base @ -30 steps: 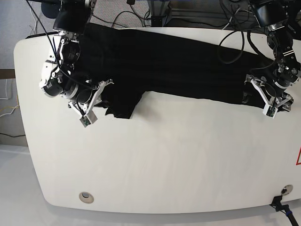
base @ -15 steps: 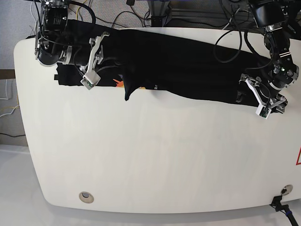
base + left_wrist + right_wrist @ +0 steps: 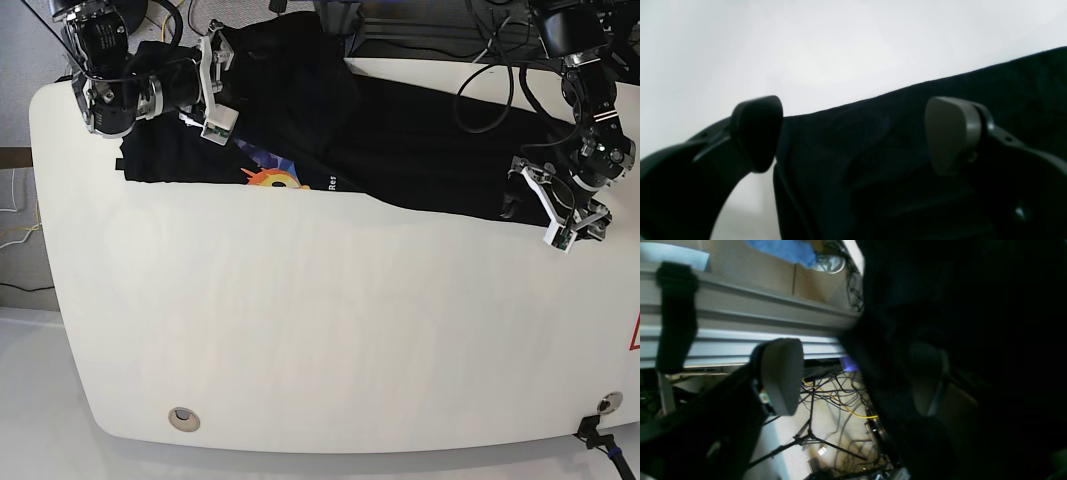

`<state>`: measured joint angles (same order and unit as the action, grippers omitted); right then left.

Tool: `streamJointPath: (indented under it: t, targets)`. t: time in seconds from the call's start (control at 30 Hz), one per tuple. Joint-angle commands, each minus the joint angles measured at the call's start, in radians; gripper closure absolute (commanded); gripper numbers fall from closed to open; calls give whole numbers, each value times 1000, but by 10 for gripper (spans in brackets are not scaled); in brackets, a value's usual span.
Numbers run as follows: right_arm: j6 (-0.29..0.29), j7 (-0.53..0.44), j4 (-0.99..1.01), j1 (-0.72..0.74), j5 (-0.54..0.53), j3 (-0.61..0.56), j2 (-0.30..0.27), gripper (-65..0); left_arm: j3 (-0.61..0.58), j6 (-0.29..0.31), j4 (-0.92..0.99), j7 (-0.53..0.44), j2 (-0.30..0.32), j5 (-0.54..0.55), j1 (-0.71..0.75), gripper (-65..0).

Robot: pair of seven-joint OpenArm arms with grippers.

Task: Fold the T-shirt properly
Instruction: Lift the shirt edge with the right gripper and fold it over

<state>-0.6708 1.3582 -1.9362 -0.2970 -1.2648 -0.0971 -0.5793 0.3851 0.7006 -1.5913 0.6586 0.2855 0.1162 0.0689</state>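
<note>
Down at the near edge of the white table [image 3: 350,330], two round metal-rimmed fittings sit in the corners, one at the left [image 3: 183,419], one at the right [image 3: 609,403]! Over to the right wrist view: a black strap [image 3: 676,316] wraps the metal rail [image 3: 766,310], a blue cloth [image 3: 783,251] lies beyond, and a yellow cable [image 3: 853,412] curls among dark ones near a black tripod [image 3: 810,433]!

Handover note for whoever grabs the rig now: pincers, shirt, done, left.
Left pincer: open above the shirt's end, nothing gripped.
Right pincer: open at the shirt's other end; cloth lies close by one jaw, no grip seen.
T-shirt: stretched along the table's far side, orange print partly showing near the right arm.
Done: shirt lies in a long band, apparently part folded.
Left: the fold over the print looks loose; probably straighten it, then finish folding.
</note>
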Motion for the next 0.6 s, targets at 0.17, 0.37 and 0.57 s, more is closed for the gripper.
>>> streamJointPath:
  t: [0.17, 0.37, 0.57]
  targets:
    - [-2, -16, -13, 92, 64, 293, 66, -375, -28, -2, -56, -16, 11, 15, 32, -650]
    - [-2, -16, -12, 68, 167, 302, 169, -189, -30, -2, -168, -16, 13, 15, 168, -650]
    - [-7, -16, -10, 12, 348, 273, 242, 0, -28, -2, -136, -20, -12, 17, 230, -650]
